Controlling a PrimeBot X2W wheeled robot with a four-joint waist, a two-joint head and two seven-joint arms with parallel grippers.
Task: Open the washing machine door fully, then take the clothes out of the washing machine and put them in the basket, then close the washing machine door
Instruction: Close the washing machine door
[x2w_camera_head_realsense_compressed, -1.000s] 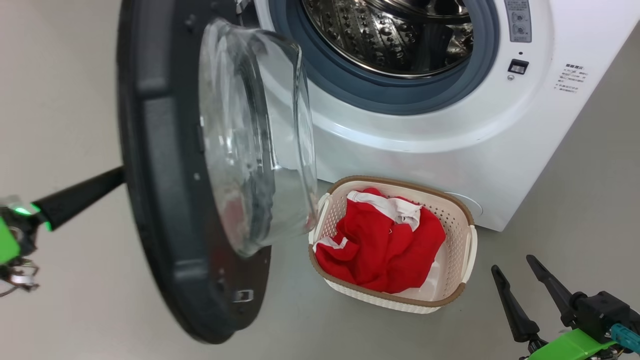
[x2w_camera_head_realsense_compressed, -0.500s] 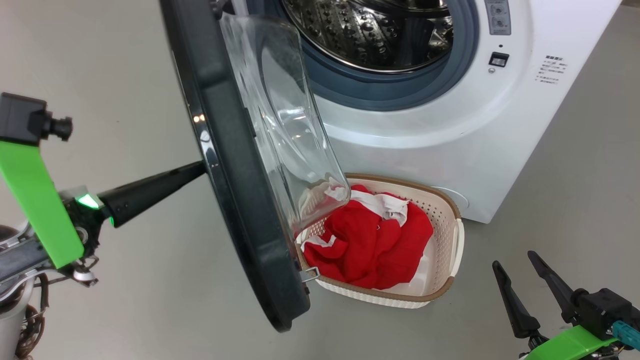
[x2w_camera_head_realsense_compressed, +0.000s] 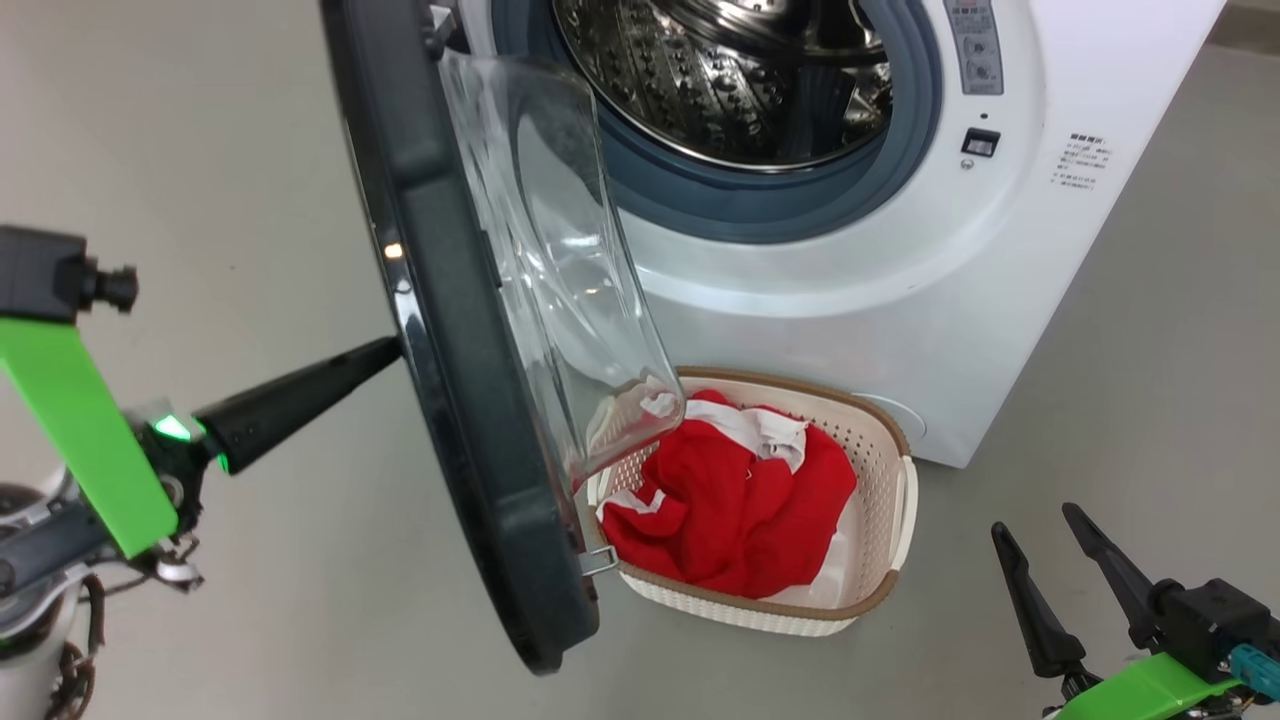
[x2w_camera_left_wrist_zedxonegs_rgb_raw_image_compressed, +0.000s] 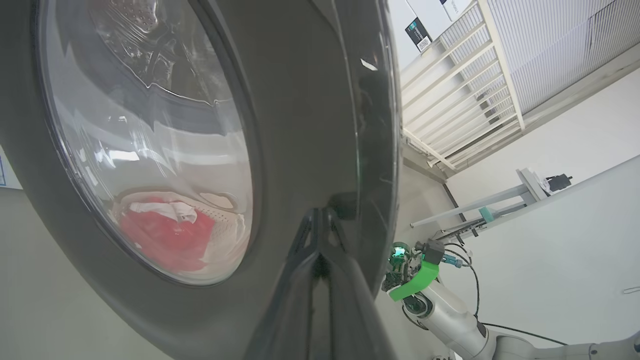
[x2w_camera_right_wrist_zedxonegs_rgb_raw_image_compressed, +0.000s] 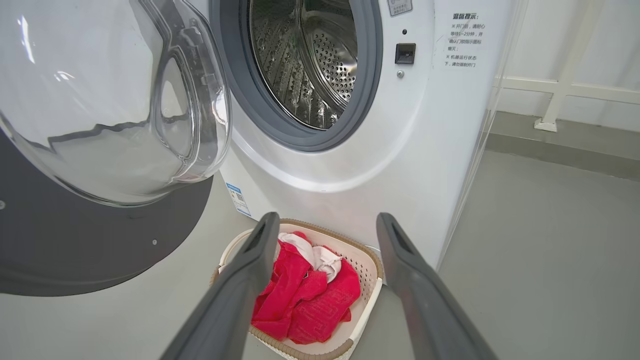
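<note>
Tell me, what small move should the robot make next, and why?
Probably push the washing machine door shut with the left gripper: closed, it touches the door's outer face, the clothes lie in the basket, and the drum looks empty.

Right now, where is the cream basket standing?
In the head view, the basket stands on the floor at lower centre, close before the washing machine and just right of the washing machine door; the red clothes lie inside it.

Bare test lab (grey floor (x2w_camera_head_realsense_compressed: 250, 150), white metal racking (x2w_camera_left_wrist_zedxonegs_rgb_raw_image_compressed: 500, 65)) housing a washing machine (x2w_camera_head_realsense_compressed: 850, 300).
</note>
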